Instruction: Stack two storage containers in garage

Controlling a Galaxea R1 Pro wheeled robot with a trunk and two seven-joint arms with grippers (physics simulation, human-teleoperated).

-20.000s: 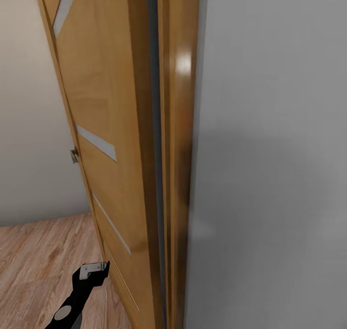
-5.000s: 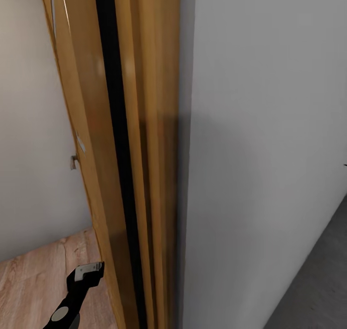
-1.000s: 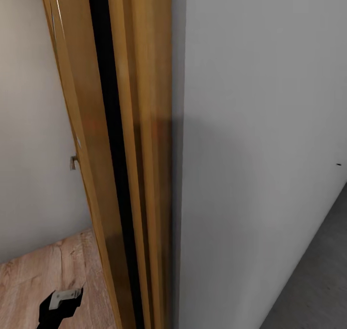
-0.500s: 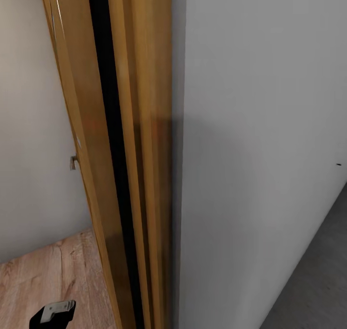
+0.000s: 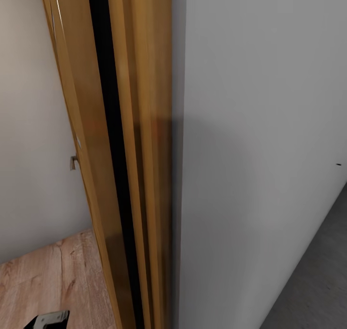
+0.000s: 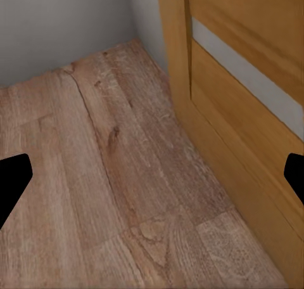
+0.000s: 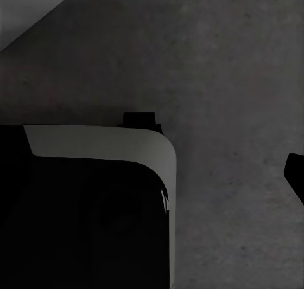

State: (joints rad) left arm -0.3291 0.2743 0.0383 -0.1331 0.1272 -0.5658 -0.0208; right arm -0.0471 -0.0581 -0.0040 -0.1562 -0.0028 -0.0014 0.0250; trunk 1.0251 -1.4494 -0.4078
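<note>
Containers out of sight; robot at door [image 5: 99,141], left gripper [image 6: 152,175] spread and empty, right gripper's state unclear; hauling and stacking remain.

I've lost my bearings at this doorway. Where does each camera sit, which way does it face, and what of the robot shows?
Head view: on the head, facing the edge of the orange-brown wooden door and the pale grey wall; the left hand shows at the lower edge.
Left wrist view: looks down at the light wood-plank floor beside the door; dark fingertips show at both sides.
Right wrist view: looks down at dark grey concrete floor, with a black-and-grey robot part below.
Shared: head and left wrist views show door and plank floor.
</note>
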